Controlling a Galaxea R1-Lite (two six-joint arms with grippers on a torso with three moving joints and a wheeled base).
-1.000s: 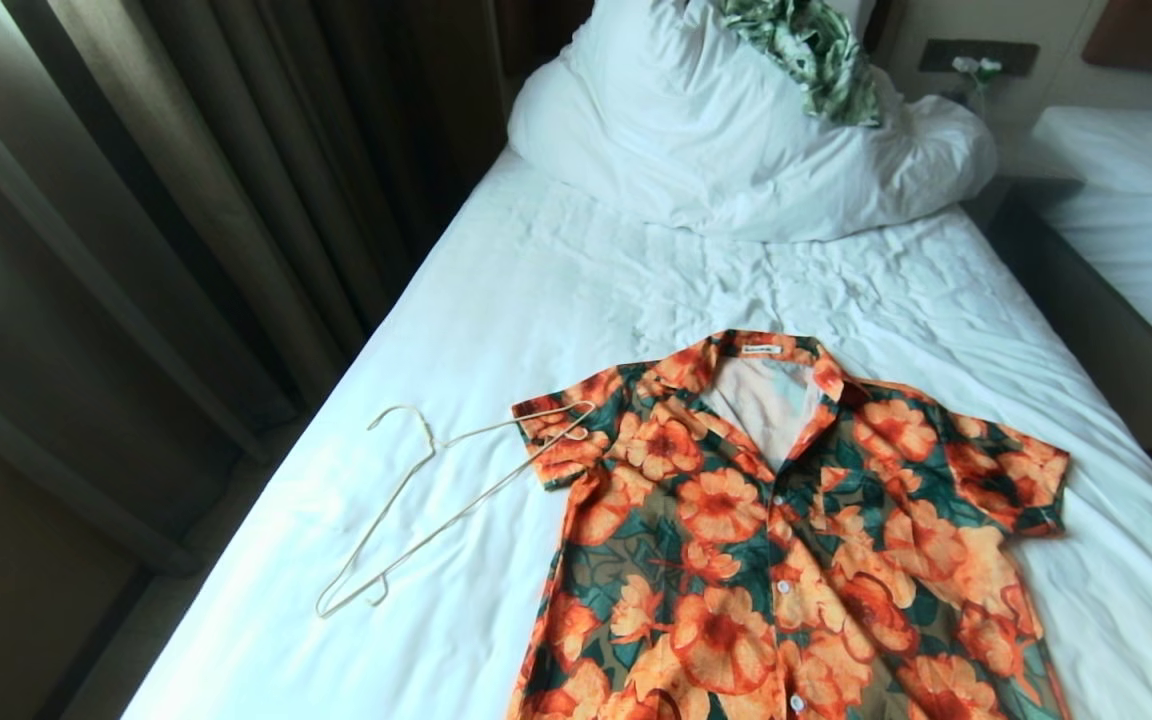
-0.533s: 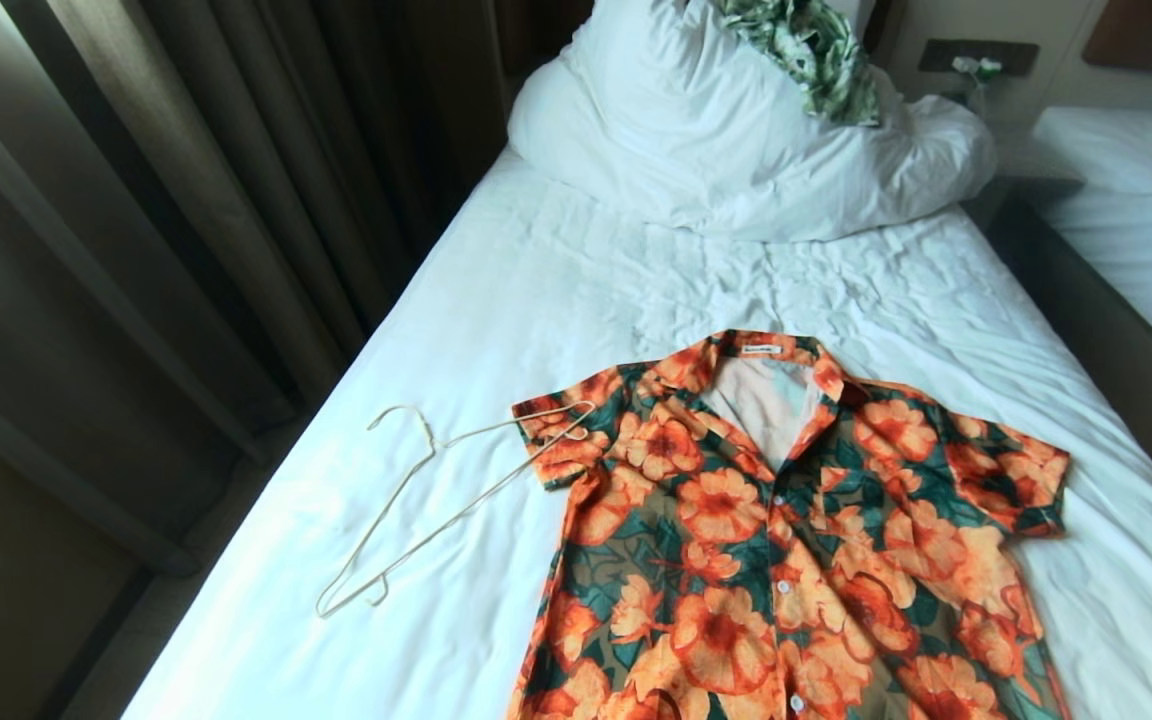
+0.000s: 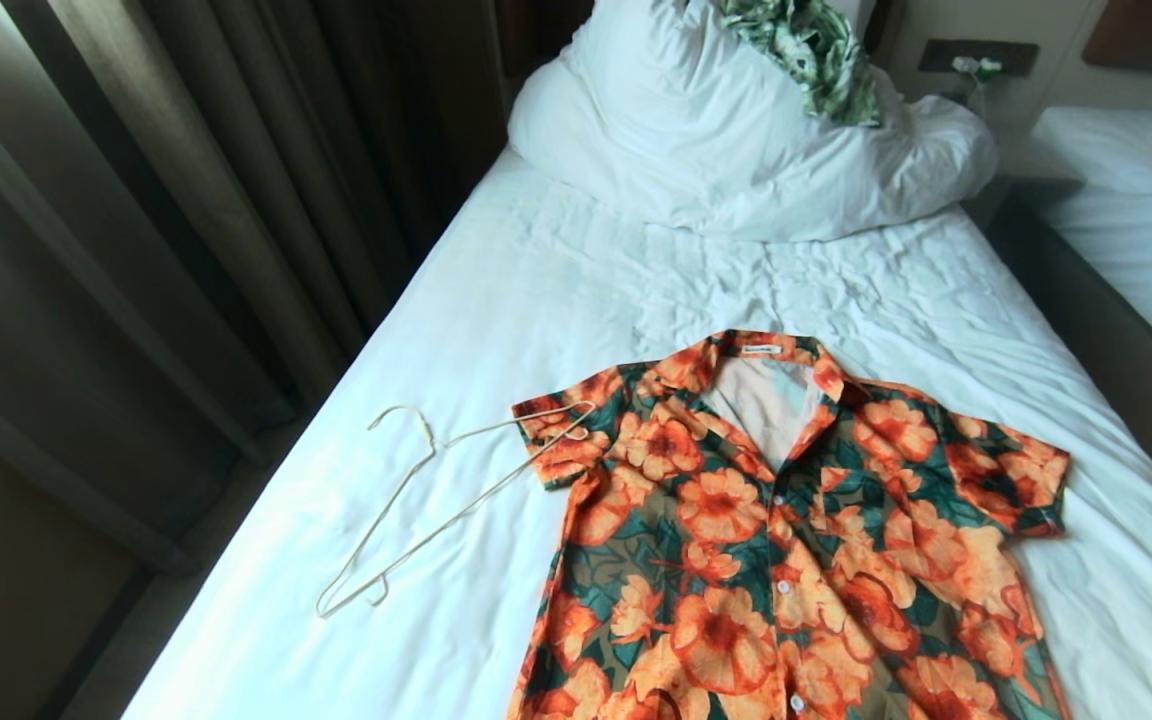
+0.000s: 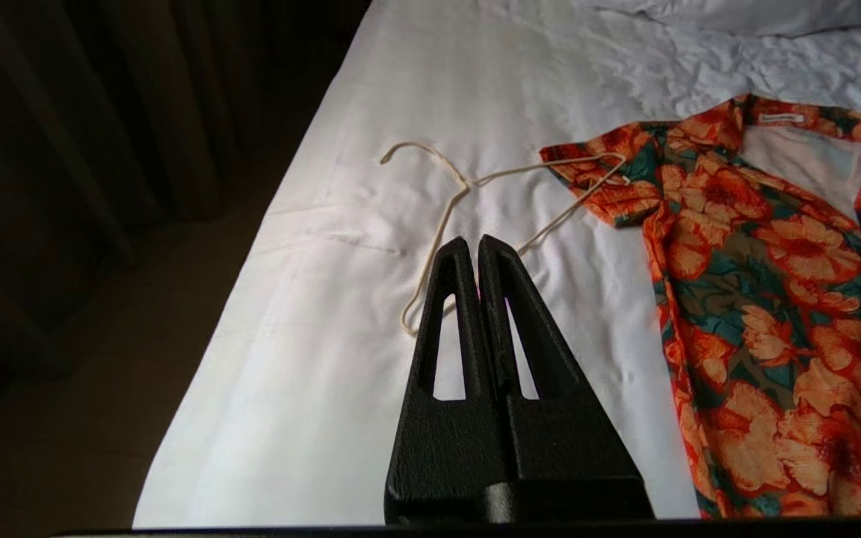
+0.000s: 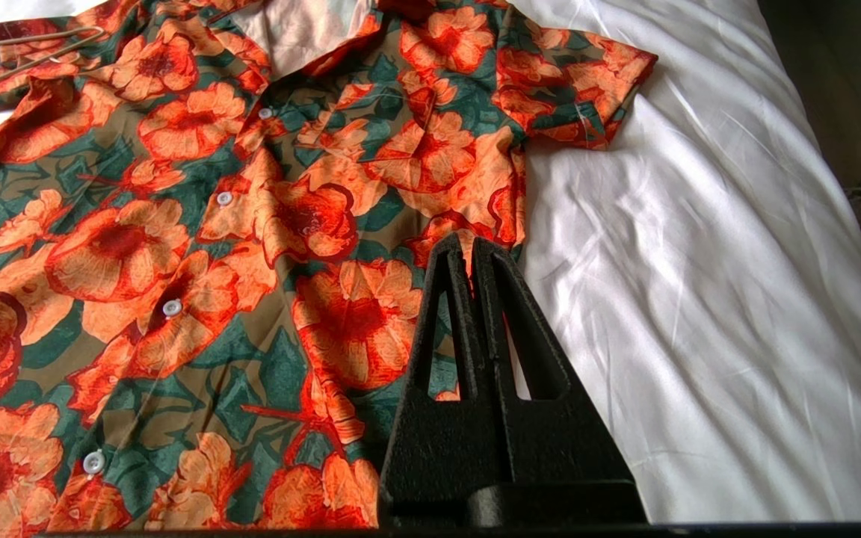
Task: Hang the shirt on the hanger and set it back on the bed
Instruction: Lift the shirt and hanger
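Note:
The orange-flowered shirt (image 3: 786,540) lies flat and buttoned on the bed (image 3: 556,290), collar toward the pillow. Left of it lies the thin cream hanger (image 3: 436,500), one end resting on the shirt's left sleeve. Neither arm shows in the head view. In the left wrist view my left gripper (image 4: 477,243) is shut and empty, held in the air short of the hanger (image 4: 468,217), with the shirt (image 4: 774,284) off to one side. My right gripper (image 5: 468,240) is shut and empty above the shirt's side edge (image 5: 251,246).
A bunched white duvet and pillow (image 3: 736,130) lie at the head of the bed, with a green-and-white leaf-print garment (image 3: 816,55) on top. Dark curtains (image 3: 186,200) hang along the left side. A second white bed (image 3: 1136,200) stands at the right across a narrow gap.

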